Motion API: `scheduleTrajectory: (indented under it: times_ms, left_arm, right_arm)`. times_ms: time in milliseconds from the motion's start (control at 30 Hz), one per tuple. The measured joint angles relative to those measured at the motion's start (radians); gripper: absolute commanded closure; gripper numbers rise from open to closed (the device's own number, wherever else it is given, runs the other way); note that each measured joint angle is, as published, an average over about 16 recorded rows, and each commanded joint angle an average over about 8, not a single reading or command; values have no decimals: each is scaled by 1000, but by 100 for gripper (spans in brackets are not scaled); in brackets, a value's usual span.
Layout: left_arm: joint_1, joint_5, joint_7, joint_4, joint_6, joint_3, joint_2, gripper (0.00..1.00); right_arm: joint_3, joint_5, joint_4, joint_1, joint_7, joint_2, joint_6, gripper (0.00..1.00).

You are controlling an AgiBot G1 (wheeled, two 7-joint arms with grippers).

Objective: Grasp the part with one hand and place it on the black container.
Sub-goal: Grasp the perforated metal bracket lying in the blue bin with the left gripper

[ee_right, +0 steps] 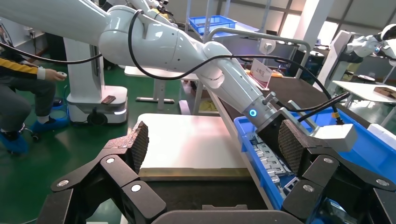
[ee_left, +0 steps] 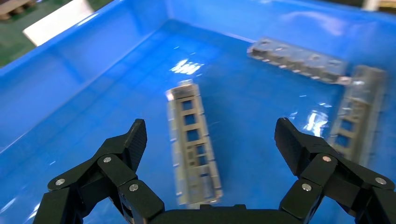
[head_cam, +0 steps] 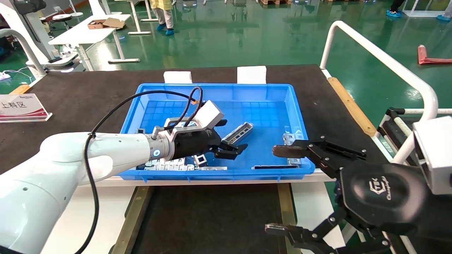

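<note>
The part (head_cam: 238,133), a narrow silver channel strip with rectangular openings, lies flat on the floor of the blue crate (head_cam: 219,90). My left gripper (head_cam: 231,137) is open and reaches into the crate just over the part's near end. In the left wrist view the part (ee_left: 194,144) lies between the spread fingers of the left gripper (ee_left: 211,140), closer to one finger and untouched. The black container (head_cam: 212,218), with brass side rails, lies in front of the crate. My right gripper (head_cam: 279,190) is open and empty above the container's right side, and the right wrist view (ee_right: 212,149) shows it too.
More silver strips (ee_left: 299,60) (ee_left: 355,112) lie further along the crate floor. Flat notched plates (head_cam: 169,164) lie along the crate's near wall. A white guard rail (head_cam: 381,60) runs along the right. A sign (head_cam: 21,107) stands at the far left.
</note>
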Motion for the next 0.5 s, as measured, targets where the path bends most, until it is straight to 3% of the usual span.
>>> scheduleTrajectory:
  times_ms: [33,67,100,300,333,367,500]
  left_arm:
    - [0,-2,-1,6,-16,7,6,0]
    - [0,-6,-3,10,-30,14,10,0]
    - [1,-10,-6,12,-44,22,13,8]
    - [16,-41,-48,-7,-112,82,19,83]
    - [18,-46,-56,-13,-121,93,19,95]
    - [21,-52,-64,-18,-130,105,19,100]
    - [29,-75,-95,-38,-160,151,19,100]
  right_arm:
    - [0,0,0,0,0,0,0,0]
    - [0,0,0,0,0,0,0,7]
    - [0,0,0,0,0,0,0,20]
    - [0,0,0,0,0,0,0,94]
    - [0,0,0,0,0,0,0,100]
    - [0,0,0,0,0,0,0,100]
    - [0,0,0,0,0,0,0,100]
